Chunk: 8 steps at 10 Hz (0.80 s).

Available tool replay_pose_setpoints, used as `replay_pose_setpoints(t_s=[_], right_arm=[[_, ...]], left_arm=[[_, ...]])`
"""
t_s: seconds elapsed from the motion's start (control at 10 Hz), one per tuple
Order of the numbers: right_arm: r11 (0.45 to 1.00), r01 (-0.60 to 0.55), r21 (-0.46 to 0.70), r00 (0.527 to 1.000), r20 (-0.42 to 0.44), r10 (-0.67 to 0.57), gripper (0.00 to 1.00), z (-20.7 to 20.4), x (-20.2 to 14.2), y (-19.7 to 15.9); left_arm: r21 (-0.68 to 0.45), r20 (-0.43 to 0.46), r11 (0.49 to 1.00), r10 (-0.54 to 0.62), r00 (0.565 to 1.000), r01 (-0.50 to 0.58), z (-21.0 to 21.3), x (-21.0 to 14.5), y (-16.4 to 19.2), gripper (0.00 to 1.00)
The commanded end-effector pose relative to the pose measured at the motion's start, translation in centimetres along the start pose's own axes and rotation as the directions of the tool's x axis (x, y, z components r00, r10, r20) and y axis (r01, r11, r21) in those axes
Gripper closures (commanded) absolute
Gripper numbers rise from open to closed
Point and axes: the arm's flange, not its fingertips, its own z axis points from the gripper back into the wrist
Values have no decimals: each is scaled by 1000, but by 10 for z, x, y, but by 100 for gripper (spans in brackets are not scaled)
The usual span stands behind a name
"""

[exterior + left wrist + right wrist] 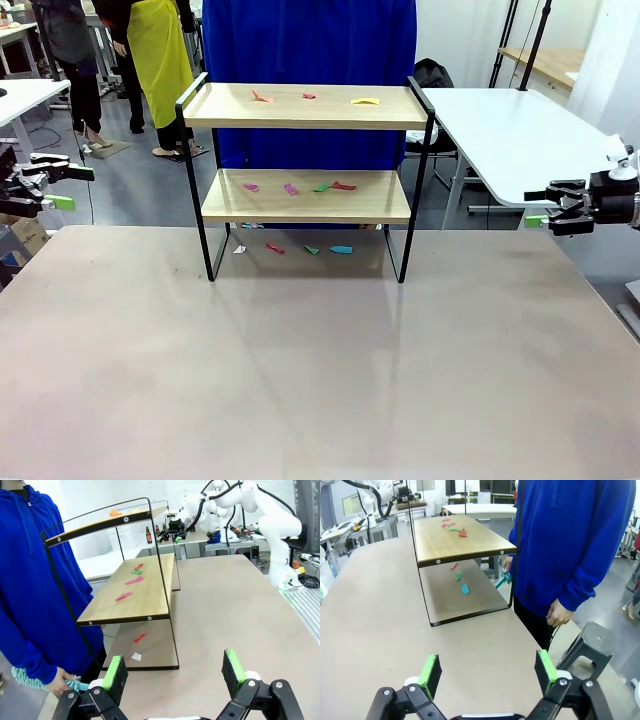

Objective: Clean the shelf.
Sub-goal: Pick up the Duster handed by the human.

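Note:
The shelf (305, 118) stands at the table's far middle, with two light wooden boards in a black frame. Small coloured paper scraps (335, 186) lie on both boards and on the table beneath it. A person in a blue hoodie (310, 60) stands right behind it and holds a teal duster (30, 680) low at the side. My left gripper (62, 187) hangs open off the table's left edge, far from the shelf (135, 597). My right gripper (536, 208) is open off the right edge. Both my left gripper (174, 672) and my right gripper (487, 672) have nothing between their green pads.
The beige table (300, 380) is bare in front of the shelf (460, 542). A white table (500, 130) stands at the back right. A black stool (590, 640) is beside the person. Other people stand at the far back left.

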Motion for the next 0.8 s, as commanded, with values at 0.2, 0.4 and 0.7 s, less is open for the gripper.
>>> replay_pose_setpoints(t_s=[0.2,0.4,0.7], right_arm=[[999,37,6,997,66,-38,0,-9,-7,-10],[999,54,-1,992,117,-53,0,-7,-5,-17],[998,58,-15,987,151,-55,0,-8,0,-22]], left_arm=[[-46,146,993,-100,984,108,-11,-32,32,0],[-40,159,993,-107,981,115,-6,-39,36,0],[-52,215,990,-114,970,128,-4,-44,45,0]])
